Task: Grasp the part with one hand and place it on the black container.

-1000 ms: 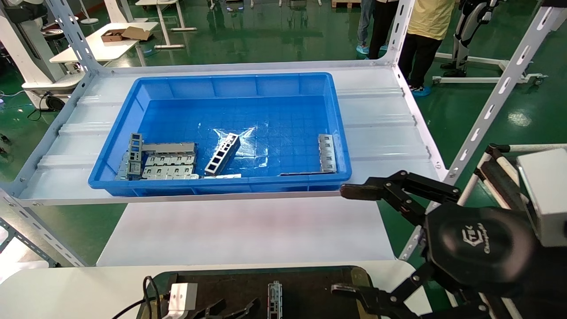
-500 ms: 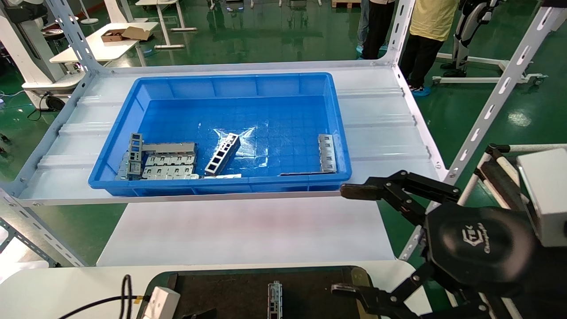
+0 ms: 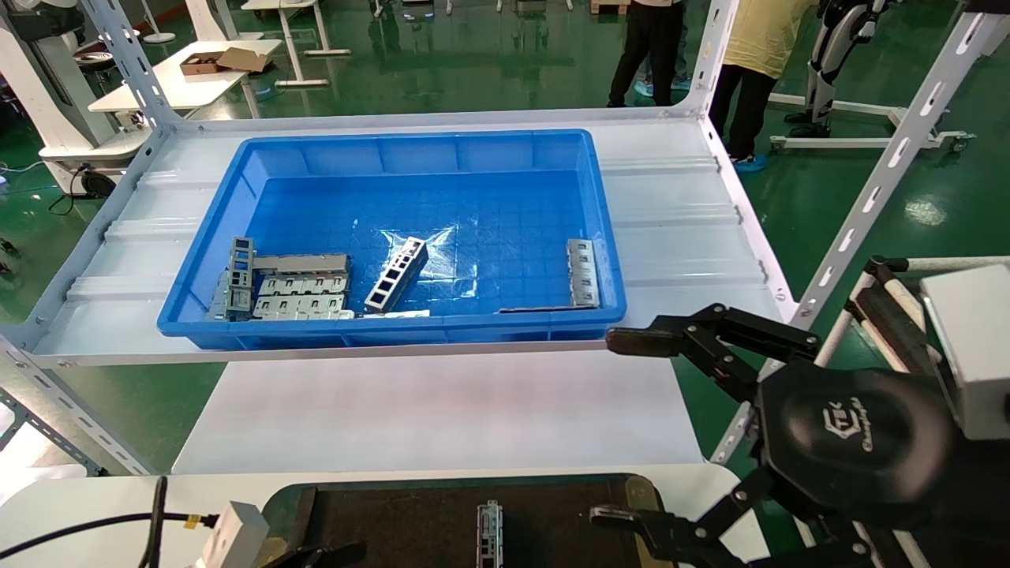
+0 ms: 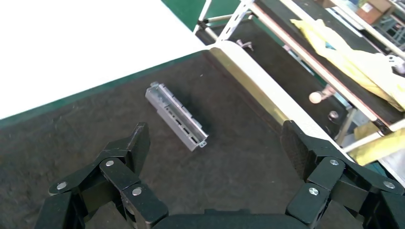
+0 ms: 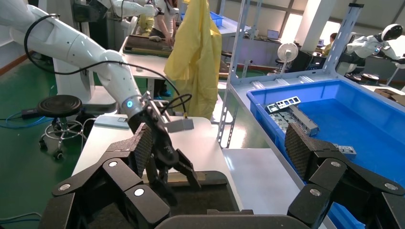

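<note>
The part (image 3: 489, 533), a slim grey slotted channel strip, lies flat on the black container's (image 3: 552, 505) matte floor, near its middle. In the left wrist view the part (image 4: 176, 117) lies free on the container (image 4: 239, 162), beyond my open, empty left gripper (image 4: 216, 139), apart from both fingers. My left gripper (image 3: 316, 556) only just shows at the head view's bottom edge, over the container's left end. My right gripper (image 3: 615, 430) hangs open and empty over the container's right end.
A deep blue bin (image 3: 410, 150) on the white shelf holds a ladder-like bar (image 3: 396, 274), flat tabbed plates (image 3: 300, 296) and another piece (image 3: 582, 272). White slotted shelf posts (image 3: 868, 197) stand at both sides. People stand behind the shelf.
My left gripper and its white wrist box have drawn back to the left and up, away from the part. The part lies still on the container. The right arm has not moved.
</note>
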`<state>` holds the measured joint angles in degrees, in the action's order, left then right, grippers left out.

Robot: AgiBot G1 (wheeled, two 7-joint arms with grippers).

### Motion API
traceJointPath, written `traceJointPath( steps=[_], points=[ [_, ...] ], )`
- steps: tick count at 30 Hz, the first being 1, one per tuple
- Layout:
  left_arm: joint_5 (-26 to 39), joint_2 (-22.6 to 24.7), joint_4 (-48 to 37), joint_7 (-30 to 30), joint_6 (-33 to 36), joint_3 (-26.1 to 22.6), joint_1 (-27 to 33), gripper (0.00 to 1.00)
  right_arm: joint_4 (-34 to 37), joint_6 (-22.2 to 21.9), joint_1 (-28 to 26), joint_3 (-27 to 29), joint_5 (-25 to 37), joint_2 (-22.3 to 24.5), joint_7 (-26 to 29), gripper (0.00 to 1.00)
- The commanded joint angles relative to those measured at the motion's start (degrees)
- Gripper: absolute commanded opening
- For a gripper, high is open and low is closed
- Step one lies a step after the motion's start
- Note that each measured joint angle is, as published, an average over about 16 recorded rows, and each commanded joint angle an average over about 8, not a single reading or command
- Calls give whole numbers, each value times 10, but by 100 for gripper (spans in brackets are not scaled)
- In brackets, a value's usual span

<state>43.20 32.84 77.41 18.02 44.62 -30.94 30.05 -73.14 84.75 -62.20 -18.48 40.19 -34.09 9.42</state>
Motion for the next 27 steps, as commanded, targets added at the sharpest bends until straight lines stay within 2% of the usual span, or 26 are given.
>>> traceJointPath(
  steps=[1,13,27],
  points=[
    [-8,-8,0,-7,15,7,0,100,0,0,0,0,0,0,0,100],
    [-45,-39,2,-34,69,36,-3,100,0,0,0,0,0,0,0,100],
    [-62,-54,2,-46,98,49,-4,100,0,0,0,0,0,0,0,100]
  ],
)
